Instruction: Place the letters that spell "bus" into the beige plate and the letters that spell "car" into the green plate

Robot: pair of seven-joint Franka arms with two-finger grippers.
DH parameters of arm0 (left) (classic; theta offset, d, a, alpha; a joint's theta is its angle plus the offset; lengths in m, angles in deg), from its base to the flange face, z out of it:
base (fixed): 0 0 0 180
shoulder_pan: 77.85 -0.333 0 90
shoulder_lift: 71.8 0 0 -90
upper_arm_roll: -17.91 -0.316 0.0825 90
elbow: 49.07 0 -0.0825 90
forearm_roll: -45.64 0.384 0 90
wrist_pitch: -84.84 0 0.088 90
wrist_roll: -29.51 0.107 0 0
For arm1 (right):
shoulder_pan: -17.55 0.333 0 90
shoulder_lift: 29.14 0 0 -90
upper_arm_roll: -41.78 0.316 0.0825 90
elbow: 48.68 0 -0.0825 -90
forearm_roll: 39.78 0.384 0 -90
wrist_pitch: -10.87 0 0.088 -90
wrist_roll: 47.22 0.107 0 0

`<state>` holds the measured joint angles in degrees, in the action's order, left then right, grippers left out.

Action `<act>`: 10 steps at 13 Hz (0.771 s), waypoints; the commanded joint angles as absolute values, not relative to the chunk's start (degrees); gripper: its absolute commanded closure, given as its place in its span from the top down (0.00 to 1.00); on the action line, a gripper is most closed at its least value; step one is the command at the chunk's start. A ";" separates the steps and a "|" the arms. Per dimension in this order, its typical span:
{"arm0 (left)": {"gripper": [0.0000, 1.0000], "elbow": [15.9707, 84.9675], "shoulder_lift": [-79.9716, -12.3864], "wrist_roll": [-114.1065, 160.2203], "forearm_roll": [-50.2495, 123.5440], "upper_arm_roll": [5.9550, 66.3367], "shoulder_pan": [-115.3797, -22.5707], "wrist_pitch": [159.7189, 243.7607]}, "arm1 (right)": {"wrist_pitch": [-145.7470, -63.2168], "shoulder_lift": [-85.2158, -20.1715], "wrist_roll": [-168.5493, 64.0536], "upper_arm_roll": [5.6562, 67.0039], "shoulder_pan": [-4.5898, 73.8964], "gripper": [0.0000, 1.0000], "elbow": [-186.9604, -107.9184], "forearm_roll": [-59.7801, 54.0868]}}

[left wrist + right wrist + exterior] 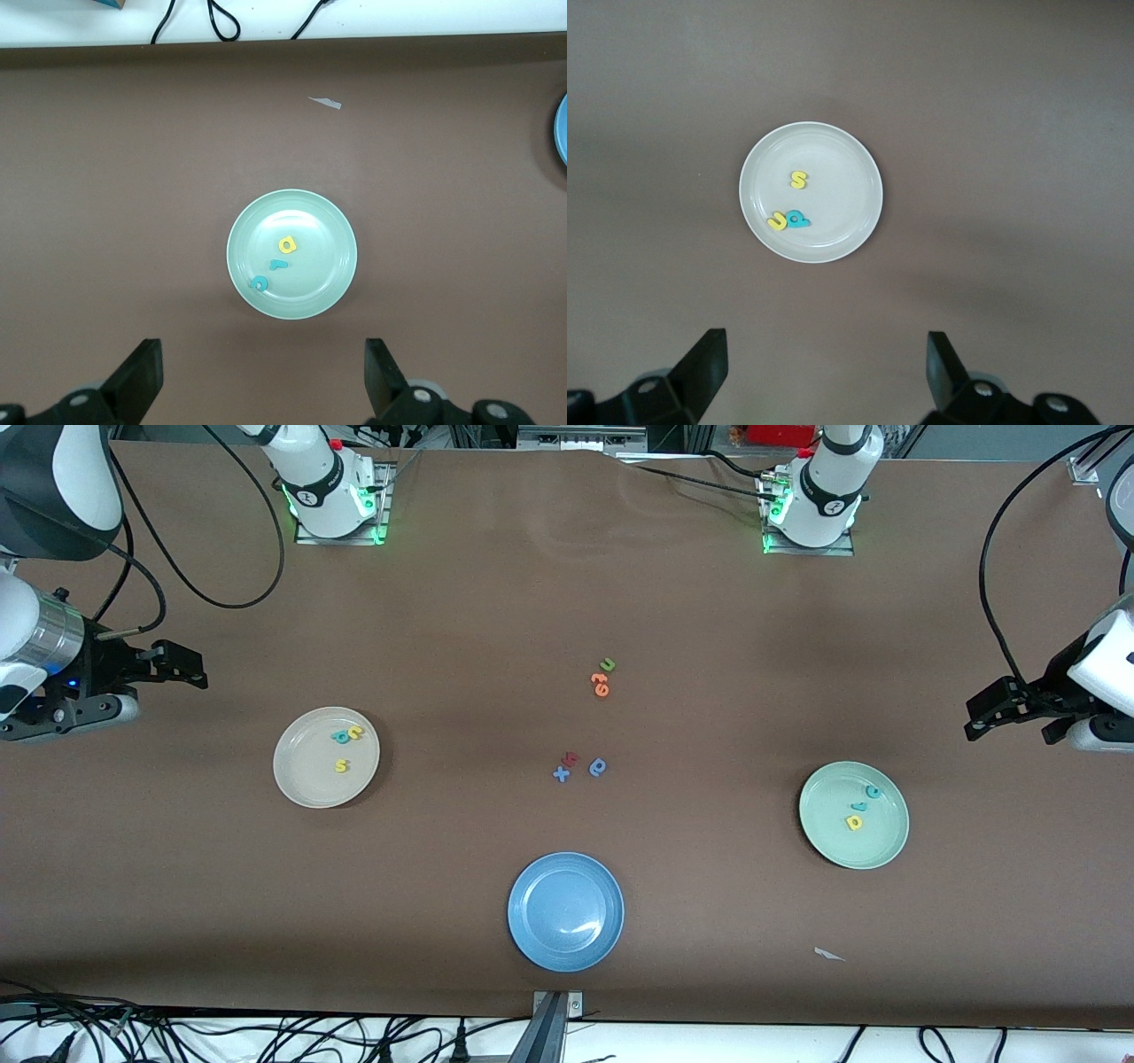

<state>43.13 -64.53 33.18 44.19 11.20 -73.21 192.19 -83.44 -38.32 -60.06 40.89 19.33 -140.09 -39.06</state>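
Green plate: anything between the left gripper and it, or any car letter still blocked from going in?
Nothing visible. The left gripper hangs open above bare table beside the green plate. The c, r and a already lie in it.

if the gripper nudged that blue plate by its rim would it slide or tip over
The blue plate would probably slide: it sits flat on the smooth brown table and is wide and shallow. Its glossy highlight suggests a hard, slick surface, so it likely stays rigid. It holds nothing, so nothing would spill.
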 commanded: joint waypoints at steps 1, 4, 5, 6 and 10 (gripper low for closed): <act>1.00 43.04 -64.59 34.25 42.74 10.96 -73.10 192.15 | -82.11 -37.14 -61.45 40.63 19.58 0.99 -139.56 -38.81; 1.00 43.04 -64.59 34.25 42.74 10.96 -73.10 192.15 | -81.76 -35.30 -61.11 44.49 18.44 0.99 -140.09 -42.24; 1.00 43.04 -64.59 34.25 42.74 10.96 -73.10 192.15 | -81.67 -34.86 -61.10 45.11 17.74 0.99 -140.35 -42.15; 1.00 43.04 -64.59 34.25 42.74 10.96 -73.10 192.15 | -81.24 -34.42 -61.02 45.12 17.30 0.99 -140.35 -41.81; 1.00 43.04 -64.59 34.25 42.74 10.96 -73.10 192.15 | -77.73 -35.38 -60.84 44.51 17.03 0.99 -138.34 -41.19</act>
